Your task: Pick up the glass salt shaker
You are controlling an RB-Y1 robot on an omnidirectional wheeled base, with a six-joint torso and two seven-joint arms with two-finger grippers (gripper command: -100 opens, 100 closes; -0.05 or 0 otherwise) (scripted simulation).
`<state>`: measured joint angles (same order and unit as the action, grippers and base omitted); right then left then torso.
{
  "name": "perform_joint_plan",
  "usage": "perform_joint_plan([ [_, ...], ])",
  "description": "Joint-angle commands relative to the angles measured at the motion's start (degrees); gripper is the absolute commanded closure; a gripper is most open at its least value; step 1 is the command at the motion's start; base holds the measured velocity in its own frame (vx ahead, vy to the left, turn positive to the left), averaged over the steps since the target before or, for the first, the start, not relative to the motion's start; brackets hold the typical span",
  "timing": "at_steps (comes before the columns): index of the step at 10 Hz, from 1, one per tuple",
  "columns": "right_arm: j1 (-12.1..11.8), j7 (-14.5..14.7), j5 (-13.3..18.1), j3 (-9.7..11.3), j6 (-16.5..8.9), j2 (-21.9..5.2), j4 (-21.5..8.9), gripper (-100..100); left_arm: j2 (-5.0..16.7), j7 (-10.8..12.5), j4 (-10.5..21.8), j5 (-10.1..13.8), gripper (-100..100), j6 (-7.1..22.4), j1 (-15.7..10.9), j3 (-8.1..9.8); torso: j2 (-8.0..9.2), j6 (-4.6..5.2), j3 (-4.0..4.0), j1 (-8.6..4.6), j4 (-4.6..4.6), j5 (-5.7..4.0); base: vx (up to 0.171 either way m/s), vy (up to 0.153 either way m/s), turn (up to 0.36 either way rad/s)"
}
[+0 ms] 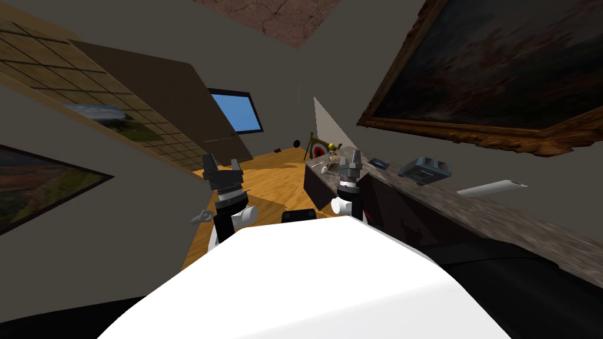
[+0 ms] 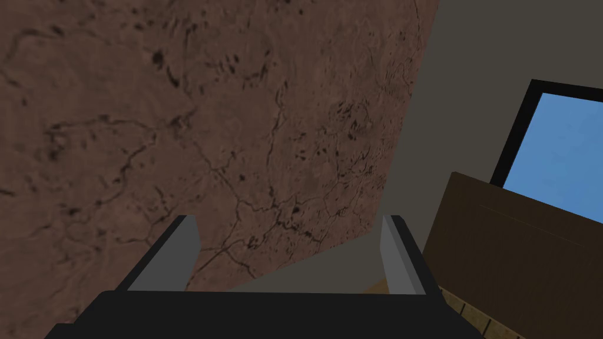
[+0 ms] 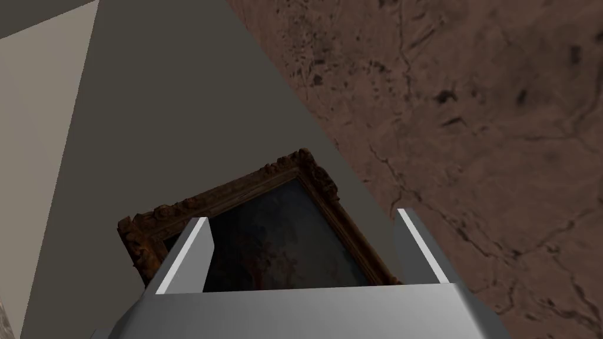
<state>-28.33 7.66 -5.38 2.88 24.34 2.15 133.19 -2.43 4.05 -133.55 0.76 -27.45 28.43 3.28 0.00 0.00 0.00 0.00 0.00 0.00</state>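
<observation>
Fingers of the left claw stood wide apart above the wood floor; the right claw, equally wide, rose beside the counter; small things lay at its far end; which was the salt shaker, or how it pointed, I could not tell.

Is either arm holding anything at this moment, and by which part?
Nothing is held. The left gripper and the right gripper both stand with jaws apart and empty.

A grey toaster sits on the speckled counter.
</observation>
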Motion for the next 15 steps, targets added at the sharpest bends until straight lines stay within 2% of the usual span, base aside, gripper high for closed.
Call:
perform_joint_plan([
  [1, 0.0, 0.5, 0.3, -0.1, -0.2, -2.3, -0.7, -100, 0.0, 0.0, 0.0, 0.0, 0, 0.0, 0.0, 0.00, 0.00, 0.00, 0.00, 0.00, 0.00, 0.00, 0.006, 0.011, 0.000],
  [4, 0.2, 2.8, 1.3, -0.7, -1.0, -7.2, -3.5, -100, 0.0, 0.0, 0.0, 0.0, 0, 0.0, 0.0, 0.00, -0.06, 0.00, -0.04, 0.10, -0.01, 0.02, 0.017, 0.035, -0.003],
  [7, 0.3, 6.5, 2.9, -1.4, -2.2, -11.4, -7.9, -100, 0.0, 0.0, 0.0, 0.0, 0, 0.0, 0.0, 0.00, -0.13, 0.00, -0.08, 0.19, -0.03, 0.04, 0.029, 0.059, -0.005],
  [8, 0.3, 6.5, 2.9, -1.4, -2.2, -11.4, -7.9, -100, 0.0, 0.0, 0.0, 0.0, 0, 0.0, 0.0, 0.00, -0.11, 0.00, -0.06, 0.23, -0.03, 0.05, 0.019, 0.049, -0.007],
  [11, 0.5, 11.3, 4.8, -2.2, -3.8, -15.0, -13.0, -100, 0.0, 0.0, 0.0, 0.0, 0, 0.0, 0.0, 0.00, -0.13, 0.00, -0.07, 0.20, -0.03, 0.04, 0.034, 0.061, -0.006],
  [12, 0.5, 11.3, 4.8, -2.2, -3.8, -15.0, -13.4, -100, 0.0, 0.0, 0.0, 0.0, 0, 0.0, 0.0, 0.00, -0.18, 0.00, -0.10, 0.26, -0.04, 0.06, 0.031, 0.058, -0.007],
  [13, 0.6, 13.1, 5.5, -2.4, -4.4, -16.0, -15.4, -100, 0.0, 0.0, 0.0, 0.0, 0, 0.0, 0.0, 0.00, -0.14, 0.00, -0.09, 0.22, -0.03, 0.05, 0.018, 0.052, -0.002],
  [14, 0.6, 13.1, 5.5, -2.4, -4.4, -16.0, -15.4, -100, 0.0, 0.0, 0.0, 0.0, 0, 0.0, 0.0, 0.00, -0.10, 0.00, -0.06, 0.20, -0.02, 0.05, 0.010, 0.040, -0.006],
  [15, 0.7, 14.9, 6.3, -2.7, -5.0, -17.1, -17.4, -100, 0.0, 0.0, 0.0, 0.0, 0, 0.0, 0.0, 0.00, -0.06, 0.00, -0.04, 0.15, -0.02, 0.04, 0.015, 0.049, -0.003],
])
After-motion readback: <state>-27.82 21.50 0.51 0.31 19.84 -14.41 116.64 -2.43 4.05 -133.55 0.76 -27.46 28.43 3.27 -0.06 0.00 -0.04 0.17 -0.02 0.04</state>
